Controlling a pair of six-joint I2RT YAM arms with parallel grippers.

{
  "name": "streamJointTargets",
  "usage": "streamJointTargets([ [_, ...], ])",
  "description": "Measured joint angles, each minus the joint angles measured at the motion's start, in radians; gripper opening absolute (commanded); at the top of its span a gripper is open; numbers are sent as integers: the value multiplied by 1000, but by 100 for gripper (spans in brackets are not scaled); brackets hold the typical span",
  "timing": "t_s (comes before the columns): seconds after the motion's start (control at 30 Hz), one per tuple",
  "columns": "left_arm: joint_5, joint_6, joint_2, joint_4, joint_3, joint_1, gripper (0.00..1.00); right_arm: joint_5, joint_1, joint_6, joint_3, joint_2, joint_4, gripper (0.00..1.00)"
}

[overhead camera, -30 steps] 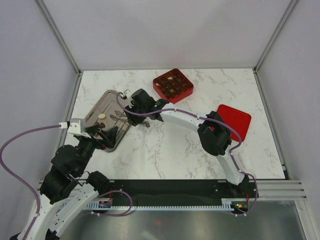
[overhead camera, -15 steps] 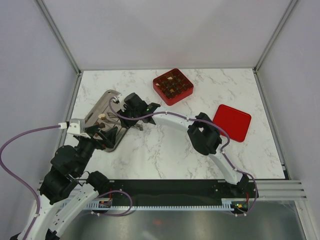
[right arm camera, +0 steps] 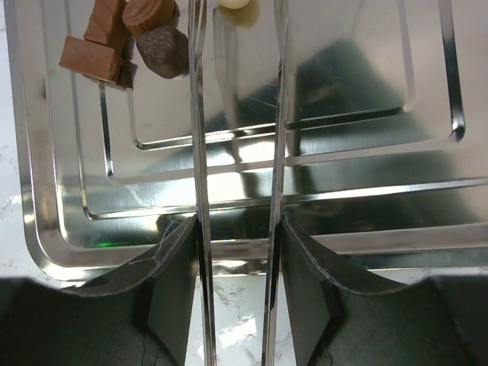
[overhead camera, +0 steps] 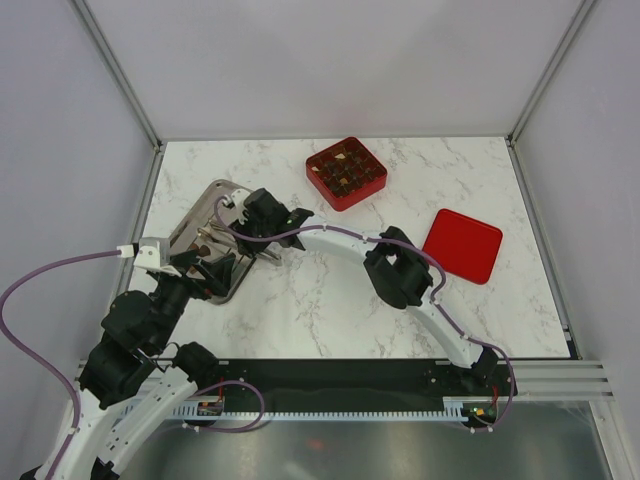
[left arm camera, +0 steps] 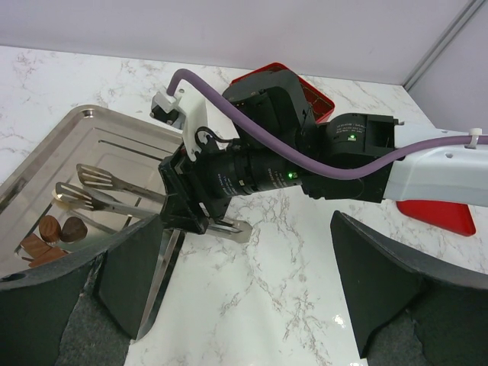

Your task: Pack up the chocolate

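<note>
Your right pincer (right arm camera: 236, 282) pinches the tongs (right arm camera: 200, 137); your left pincer (left arm camera: 252, 293) is spread wide. The chocolate (right arm camera: 114, 30) sits in 1 corner of the tray (right arm camera: 30, 191). It looks light, slick and easily marred, so nip each piece gently across its flat sides.

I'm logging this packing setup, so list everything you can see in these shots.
table: one, white marble, under everything
tray: one, steel, left side
chocolates: at least four brown, one cream, on tray; more in box, too small to count
tongs: one pair, steel, over tray
box: one, red, gridded, far centre
lid: one, red, right side
left gripper: open, at tray's near edge
right gripper: shut on tongs
</note>
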Motion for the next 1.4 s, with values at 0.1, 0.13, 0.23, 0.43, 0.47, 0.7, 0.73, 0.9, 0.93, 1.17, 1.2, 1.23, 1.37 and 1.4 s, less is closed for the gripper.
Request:
streamJointTargets([
  [0.1,0,0,0,0,0,0,100,2,3,3,12,3,7,51],
  [0.13,0,0,0,0,0,0,100,2,5,6,16,4,8,50],
  [0.23,0,0,0,0,0,0,100,3,7,10,24,4,17,49],
  [0.43,0,0,0,0,0,0,100,19,10,17,25,4,27,43],
  [0.47,0,0,0,0,0,0,100,24,10,17,25,4,29,42],
  [0.7,0,0,-3,0,0,0,100,29,5,31,-66,-34,64,36],
  [0.73,0,0,-3,0,0,0,100,27,3,36,-93,-51,72,36],
  [0.9,0,0,-8,0,0,0,100,11,-17,72,-208,-166,85,34],
  [0.93,0,0,-8,0,0,0,100,6,-31,78,-225,-192,90,34],
  [1.17,0,0,-8,0,0,0,100,8,-140,104,-359,-410,110,33],
  [1.2,0,0,-8,0,0,0,100,19,-162,104,-381,-443,110,34],
  [1.23,0,0,-8,0,0,0,100,36,-187,104,-400,-476,106,34],
  [1.37,0,0,-8,0,0,0,100,129,-293,97,-432,-568,55,33],
  [1.4,0,0,-8,0,0,0,100,160,-321,94,-433,-582,35,34],
])
